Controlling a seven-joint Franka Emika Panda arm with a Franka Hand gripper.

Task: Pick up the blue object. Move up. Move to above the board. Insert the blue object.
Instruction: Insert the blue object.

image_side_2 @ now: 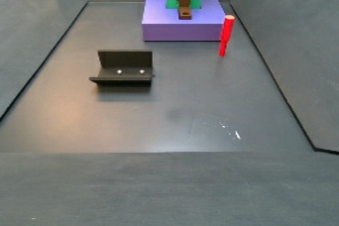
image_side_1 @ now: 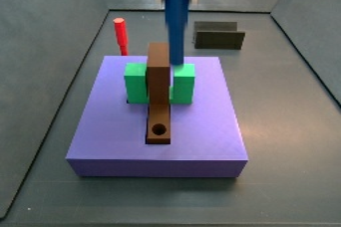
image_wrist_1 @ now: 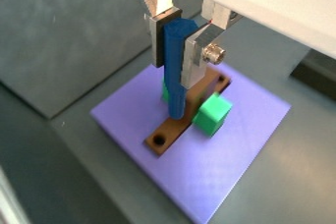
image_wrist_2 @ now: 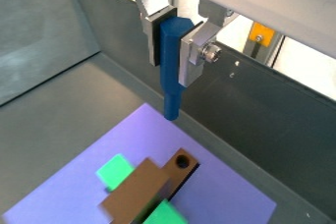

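Silver finger plates w/ dark pads fill the near part of both wrist views: the two-finger gripper (image_wrist_1: pixel 180 33) is clamped on a thin stepped blue peg (image_wrist_1: pixel 176 53), which hangs upright between the fingers, lower end free in the air. In a wrist view the peg (image_wrist_2: pixel 172 63) points down w/ the large lavender slab (image_wrist_2: pixel 250 200) below it, and the long narrow brown board (image_wrist_2: pixel 147 194) w/ its round hole (image_wrist_2: pixel 183 159) near one end lies off to one side of the peg tip, not yet under it. Green blocks (image_wrist_2: pixel 118 172) sit either side of the board; another wrist view shows one green block (image_wrist_1: pixel 214 112) just beside the strip and the hole (image_wrist_1: pixel 160 141) at the strip's end. In a side view the peg (image_side_1: pixel 174 12) comes down from the top edge, gripper itself mostly out of frame, lower end above the far part of the board (image_side_1: pixel 159 97), clear of it; hole (image_side_1: pixel 160 129) is at the near end. Green block pair (image_side_1: pixel 138 84) flanks the strip mid-length. Red upright peg (image_side_1: pixel 120 35) stands on the grey floor beside the slab (image_side_1: pixel 200 131), apart from it. Dark L-shaped fixture (image_side_1: pixel 218 37) stands on the floor behind the slab. Another side view: fixture (image_side_2: pixel 123 68) nearer the camera, red peg (image_side_2: pixel 225 36) just beside the slab's corner (image_side_2: pixel 166 27), board (image_side_2: pixel 185 10) far off, detail too small to tell.
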